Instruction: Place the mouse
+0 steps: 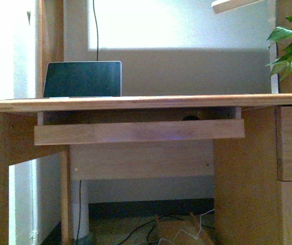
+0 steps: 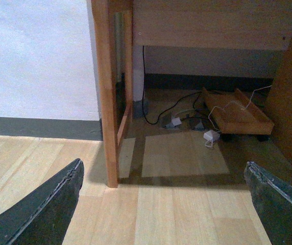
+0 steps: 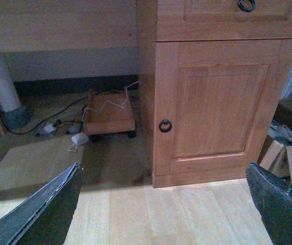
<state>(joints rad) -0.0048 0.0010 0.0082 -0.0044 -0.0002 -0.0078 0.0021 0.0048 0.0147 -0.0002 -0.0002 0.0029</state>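
In the front view only the dark rounded top of the mouse (image 1: 190, 118) shows. It peeks over the front board of the pull-out tray (image 1: 139, 131) under the desk top. Neither arm appears in that view. My left gripper (image 2: 161, 204) is open and hangs low over the wooden floor, with nothing between its dark fingers (image 2: 41, 206), facing the desk's leg. My right gripper (image 3: 164, 212) is also open and empty, low over the floor in front of the desk's cabinet door. The mouse does not show in either wrist view.
A laptop (image 1: 82, 79) stands open on the desk top (image 1: 136, 103), and a plant (image 1: 291, 46) is at the right. Below are the desk leg (image 2: 106, 92), a wheeled wooden floor tray (image 2: 238, 115) with cables, the cabinet door (image 3: 217, 102) and a cardboard box (image 3: 291, 158).
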